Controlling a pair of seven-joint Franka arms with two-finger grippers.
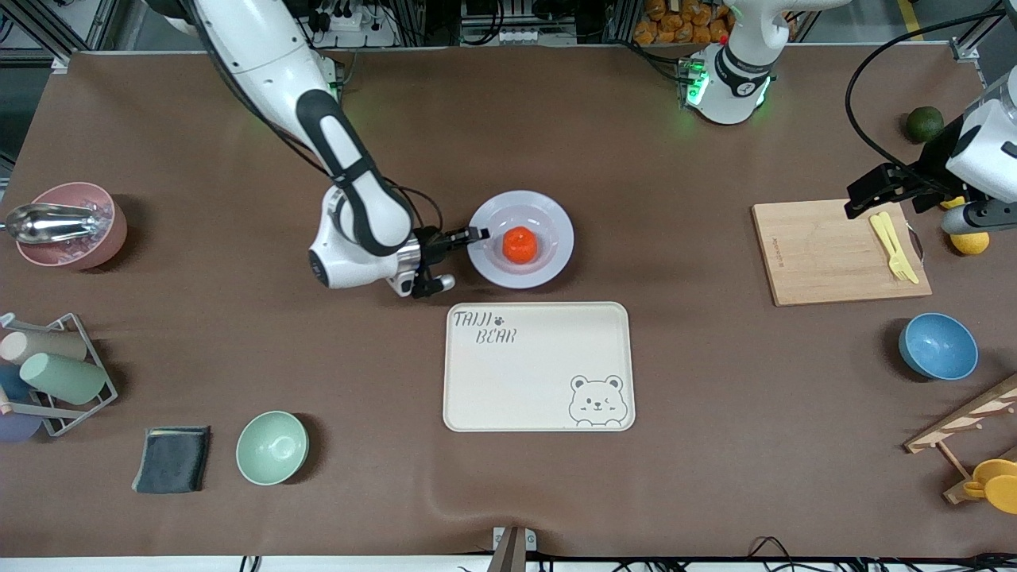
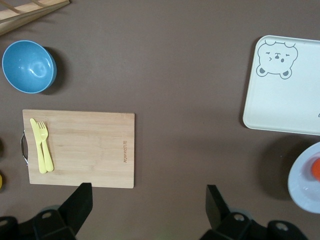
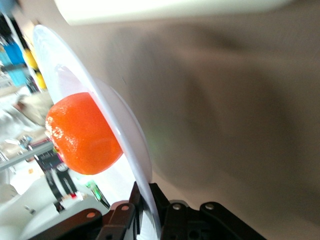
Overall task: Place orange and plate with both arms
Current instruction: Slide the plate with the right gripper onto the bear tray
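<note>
The orange (image 1: 520,245) lies in the middle of the pale plate (image 1: 556,254), which is just farther from the front camera than the bear tray. My right gripper (image 1: 475,235) is shut on the plate's rim at the side toward the right arm's end. The right wrist view shows the rim (image 3: 131,131) clamped between the fingers (image 3: 172,215) with the orange (image 3: 82,132) in the plate. My left gripper (image 1: 866,195) is open and empty, high over the cutting board's edge; it also shows in the left wrist view (image 2: 149,205). The plate's edge (image 2: 302,187) shows there too.
The beige bear tray (image 1: 539,381) lies nearer the camera than the plate. A wooden cutting board (image 1: 826,254) holds yellow cutlery (image 1: 894,246). A blue bowl (image 1: 937,345), a green bowl (image 1: 272,447), a pink bowl (image 1: 67,225), a dark green fruit (image 1: 924,123) and a lemon (image 1: 969,241) stand around.
</note>
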